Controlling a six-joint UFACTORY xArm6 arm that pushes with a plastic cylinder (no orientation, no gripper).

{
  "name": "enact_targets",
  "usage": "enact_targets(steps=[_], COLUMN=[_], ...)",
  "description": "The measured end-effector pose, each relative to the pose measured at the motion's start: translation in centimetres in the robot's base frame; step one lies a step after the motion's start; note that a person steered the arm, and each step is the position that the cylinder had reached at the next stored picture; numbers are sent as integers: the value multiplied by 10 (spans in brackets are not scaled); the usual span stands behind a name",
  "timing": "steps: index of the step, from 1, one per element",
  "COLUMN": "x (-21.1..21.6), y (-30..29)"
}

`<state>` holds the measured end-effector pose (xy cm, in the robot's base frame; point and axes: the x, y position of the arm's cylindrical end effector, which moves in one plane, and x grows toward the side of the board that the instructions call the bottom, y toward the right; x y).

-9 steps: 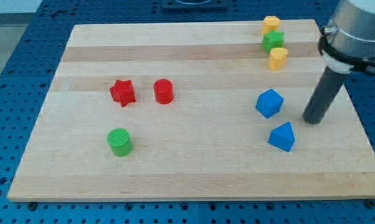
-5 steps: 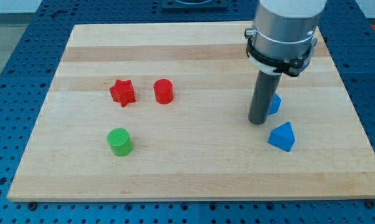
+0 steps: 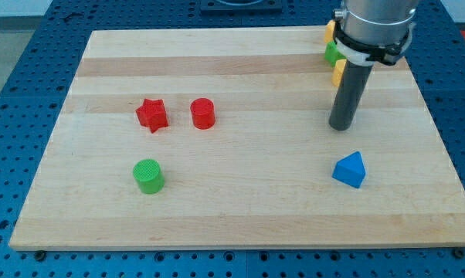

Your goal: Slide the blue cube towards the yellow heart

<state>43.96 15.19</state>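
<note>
My tip (image 3: 341,127) rests on the wooden board (image 3: 240,216) at the view's right. The blue cube does not show; the rod stands where it was last seen and may hide it. Just above the tip, slivers of three blocks show at the rod's left edge: a yellow block (image 3: 328,31), a green block (image 3: 331,52) and a second yellow block (image 3: 337,72). The arm covers most of each, so I cannot tell which is the heart.
A blue pyramid-like block (image 3: 349,169) lies below the tip. A red star (image 3: 151,114) and a red cylinder (image 3: 203,113) sit at the view's left, with a green cylinder (image 3: 148,175) below them.
The rod swung from the right of the blue cube to its left, then up and right over the cube's spot. The cube no longer shows. The other blocks have not moved.
</note>
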Motion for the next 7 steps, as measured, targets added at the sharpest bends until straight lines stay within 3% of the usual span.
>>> enact_targets(steps=[7], x=[-12], y=[26])
